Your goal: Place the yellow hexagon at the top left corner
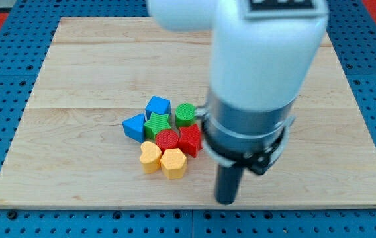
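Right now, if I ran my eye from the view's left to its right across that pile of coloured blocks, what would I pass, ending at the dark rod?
Blue block → yellow heart-like block → yellow hexagon → red block → my tip, apart from the pile and to the right of it. The blocks bunched in the middle overlap too much to order.

blue cube [157, 106], green star [157, 123], red blks [179, 139]

One camera looks down at a slant across the whole wooden board [95, 73], the arm [261, 66] looming close.
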